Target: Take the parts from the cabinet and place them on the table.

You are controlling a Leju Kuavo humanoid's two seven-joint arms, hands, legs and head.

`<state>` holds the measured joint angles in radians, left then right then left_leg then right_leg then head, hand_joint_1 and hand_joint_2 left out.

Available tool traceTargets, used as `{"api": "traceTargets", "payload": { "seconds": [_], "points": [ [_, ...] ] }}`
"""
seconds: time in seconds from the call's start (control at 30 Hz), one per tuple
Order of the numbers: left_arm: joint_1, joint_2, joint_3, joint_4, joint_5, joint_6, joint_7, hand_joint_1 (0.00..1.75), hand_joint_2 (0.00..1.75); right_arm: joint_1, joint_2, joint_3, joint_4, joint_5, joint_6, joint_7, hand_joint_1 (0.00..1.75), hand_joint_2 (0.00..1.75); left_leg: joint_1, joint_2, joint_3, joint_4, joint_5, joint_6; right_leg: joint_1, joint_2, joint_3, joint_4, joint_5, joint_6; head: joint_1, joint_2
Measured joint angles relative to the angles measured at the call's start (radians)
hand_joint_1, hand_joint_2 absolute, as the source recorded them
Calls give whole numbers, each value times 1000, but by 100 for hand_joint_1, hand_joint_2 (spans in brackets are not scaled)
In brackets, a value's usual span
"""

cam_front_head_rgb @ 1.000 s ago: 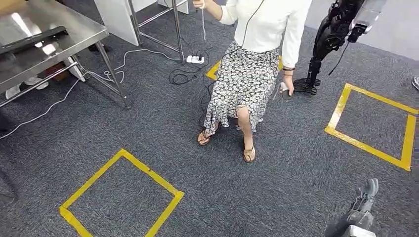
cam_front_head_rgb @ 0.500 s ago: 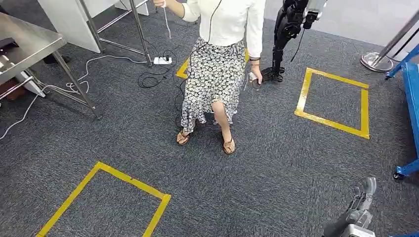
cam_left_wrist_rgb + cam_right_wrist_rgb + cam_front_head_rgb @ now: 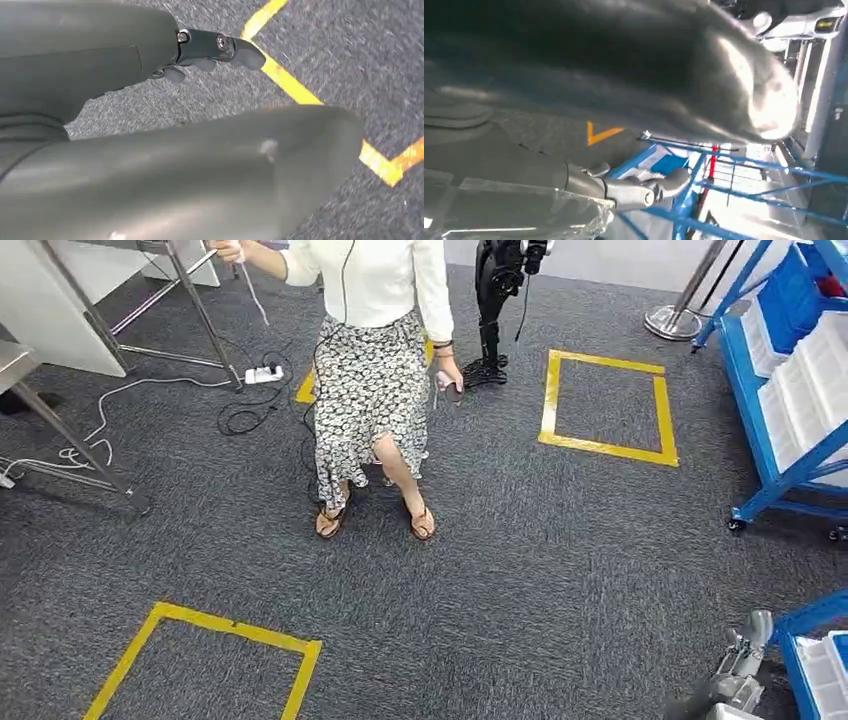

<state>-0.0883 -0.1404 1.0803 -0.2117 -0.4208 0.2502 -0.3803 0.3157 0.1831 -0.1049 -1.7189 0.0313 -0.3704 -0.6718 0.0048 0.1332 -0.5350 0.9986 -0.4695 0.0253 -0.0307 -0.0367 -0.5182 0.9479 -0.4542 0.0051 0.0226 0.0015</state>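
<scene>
A blue cabinet (image 3: 772,410) with white bins (image 3: 800,390) stands at the right edge of the head view; I cannot make out any parts in the bins. A corner of the steel table (image 3: 12,362) shows at the far left. My right hand (image 3: 745,655) hangs low at the bottom right with nothing in it, its fingers extended. In the right wrist view the right hand (image 3: 644,189) is bare, with blue cabinet framing (image 3: 704,170) beyond it. My left hand (image 3: 215,47) hangs over grey carpet and holds nothing.
A person (image 3: 370,360) stands mid-floor holding a cable and a small controller. Behind them are a black robot stand (image 3: 492,315), a power strip with cables (image 3: 262,373) and a stanchion base (image 3: 668,322). Yellow tape squares (image 3: 605,405) mark the carpet. A second blue rack (image 3: 815,660) is at the bottom right.
The whole picture has slid left, so my view has turned right. The table has nearly left the frame and the blue cabinet has come in. Both hands hang as before.
</scene>
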Motion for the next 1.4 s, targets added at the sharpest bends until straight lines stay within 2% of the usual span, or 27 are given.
{"api": "traceTargets", "payload": {
  "seconds": [0.03, 0.07, 0.13, 0.17, 0.2, 0.27, 0.3, 0.33, 0.37, 0.47, 0.53, 0.6, 0.67, 0.73, 0.77, 0.83, 0.87, 0.9, 1.03, 1.07, 1.1, 1.13, 1.2, 1.27, 1.33, 1.37, 1.4],
  "points": [
    [0, 0, 0, 0, 0, 0, -1, 0, 0, 0, 2, -1, 0, 0, 0, 0, 0, 0, 3, -62, -11, 36, -31, -4, 3, 11, -3, 1, 3, -5, -5, 0],
    [2, 0, 0, 0, -2, 0, -2, 0, 0, -1, 2, -1, 0, 0, -1, 0, 0, 0, 7, -101, -36, 101, -74, -5, 6, 20, -6, 2, 7, -16, -6, 0],
    [5, 0, 0, 0, -3, 1, -2, 0, 0, 0, 4, -1, 0, 0, -1, 0, 0, 0, 8, -130, -106, 261, -150, -9, 12, 46, -9, 2, 10, -19, -7, 0],
    [5, 0, 0, 0, -3, 1, -2, 0, 0, 2, 4, -2, 0, 0, -1, 0, 0, 0, 9, -133, -131, 315, -161, -10, 15, 63, -10, 4, 12, -22, -7, 0],
    [6, 0, 0, 0, -3, 1, -2, 0, 0, 2, 4, -2, 0, -1, -2, 0, 0, 0, 10, -133, -128, 307, -143, -9, 16, 79, -10, 6, 12, -21, -7, 0],
    [6, 0, 0, 0, -5, 0, -2, 0, 0, 2, 4, -2, 0, -1, -3, 0, 0, 0, 16, -141, -68, 179, -60, -8, 16, 110, -11, 16, 12, -21, -7, 0],
    [6, 0, 0, 0, -5, 0, -2, 0, 0, 1, 5, -2, 0, -1, -3, 0, 0, 0, 21, -159, -26, 93, -16, -8, 16, 125, -13, 22, 11, -19, -8, 0],
    [7, 0, 0, 1, -5, 0, -2, 0, 0, 1, 5, -2, 0, -1, -3, 0, 0, 0, 29, -225, -1, 41, -17, -7, 14, 135, -20, 29, 9, -15, -8, 0],
    [7, 0, 0, 1, -5, 0, -2, 0, 0, -1, 5, -3, 0, -1, -3, 0, 0, 0, 25, -236, -6, 29, -19, -7, 27, 145, -32, 37, 9, -5, -8, 0],
    [3, 1, 0, 1, -5, -1, -3, 0, 0, 3, 6, -4, -3, -1, -3, 0, 0, 0, 10, -197, -11, 29, -11, 13, 14, 178, -53, 27, 24, 22, -10, 0],
    [3, 0, 0, 1, -5, -1, -3, 0, 0, 5, 6, -5, -5, -1, -3, 0, 0, 0, 17, -181, -7, 8, 2, 25, 25, 190, -65, 27, 28, 30, -8, 0],
    [2, -1, 0, 0, -6, -1, -4, 0, 0, 4, 4, -8, -8, -1, -3, 0, 0, 0, 14, -154, -6, -9, 16, 40, 24, 88, -107, 112, -23, 19, 0, 0],
    [4, -1, 0, 1, -6, -2, -4, 0, 0, 1, 4, -8, -8, -1, -3, 0, 0, 0, 9, -121, -11, -9, 18, 43, 19, 59, -184, 265, -92, 13, 2, 0],
    [4, -1, 0, 1, -6, -2, -4, 0, 0, 3, 4, -8, -8, -1, -3, 0, 0, 0, 6, -92, -17, -8, 19, 42, 13, 51, -211, 332, -109, 24, 3, 0],
    [4, -1, 0, 1, -6, -2, -4, 0, 0, 5, 3, -8, -8, -1, -3, 0, 0, 0, 6, -77, -19, -8, 20, 40, 9, 46, -185, 296, -93, 33, 2, 0],
    [4, -2, 0, 1, -6, -3, -4, 0, 0, 6, 3, -10, -8, -2, -4, 0, 0, 0, 6, -52, -18, -8, 20, 36, 2, 13, -79, 128, -42, 50, 2, 0],
    [2, -2, 0, 0, -6, -5, -4, 0, 0, 5, 3, -10, -8, -1, -4, 0, 0, 0, 4, -42, -13, -6, 19, 30, 2, -46, -20, 43, -28, 50, 3, 0],
    [4, -2, 0, 0, -6, -5, -4, 0, 0, 1, 3, -10, -10, -2, -4, 0, 0, 0, -5, -31, -13, -2, 14, 21, 16, -73, -9, 14, -22, 48, 5, 0],
    [-5, -3, -1, 0, -14, -6, -2, 0, 0, 6, 4, -20, -19, -2, -4, 3, 0, 0, 4, 16, 2, -3, 7, -5, 15, -14, -18, 13, -9, 20, -3, 0],
    [-6, -3, -2, 0, -17, -8, -1, 0, 0, 7, 6, -23, -25, -2, -4, 3, 0, 0, 13, -41, -6, 17, -7, -15, -11, -1, -5, 10, -3, 12, -7, 0],
    [-5, -2, -2, 0, -18, -8, -1, 0, 0, 5, 7, -24, -27, -3, -4, 4, 0, 0, 16, -90, -25, 66, -47, -17, -6, 11, -7, 11, 0, 4, -8, 0],
    [-3, -2, -2, 0, -18, -8, 0, 0, 0, 5, 9, -24, -27, -3, -3, 5, 0, 0, 16, -116, -56, 142, -95, -17, -2, 21, -8, 11, 2, -10, -10, 0],
    [-1, -2, -2, 0, -19, -8, 2, 0, 0, 7, 12, -24, -27, -3, -1, 5, 0, 0, 17, -134, -129, 305, -163, -19, 6, 49, -10, 12, 4, -13, -10, 0],
    [-1, -2, -2, 0, -19, -8, 3, 0, 0, 7, 11, -26, -27, -4, -1, 5, 0, 0, 18, -134, -135, 308, -131, -17, 9, 83, -8, 15, 4, -13, -10, 0],
    [-1, -2, -2, 0, -19, -8, 3, 0, 0, 7, 12, -26, -27, -4, -1, 5, 0, 0, 20, -146, -66, 157, -39, -14, 9, 114, -7, 25, 3, -12, -11, 0],
    [-1, -1, -2, 0, -19, -8, 3, 0, 0, 7, 12, -26, -27, -4, -1, 6, 0, 0, 25, -181, -27, 70, 3, -12, 9, 129, -9, 31, 0, -8, -11, 0],
    [-1, -1, -2, 1, -19, -8, 3, 0, 0, 7, 12, -27, -28, -4, -1, 6, 0, 0, 26, -221, -17, 46, -15, -10, 15, 138, -17, 35, -2, -3, -11, 0]
  ]
}}
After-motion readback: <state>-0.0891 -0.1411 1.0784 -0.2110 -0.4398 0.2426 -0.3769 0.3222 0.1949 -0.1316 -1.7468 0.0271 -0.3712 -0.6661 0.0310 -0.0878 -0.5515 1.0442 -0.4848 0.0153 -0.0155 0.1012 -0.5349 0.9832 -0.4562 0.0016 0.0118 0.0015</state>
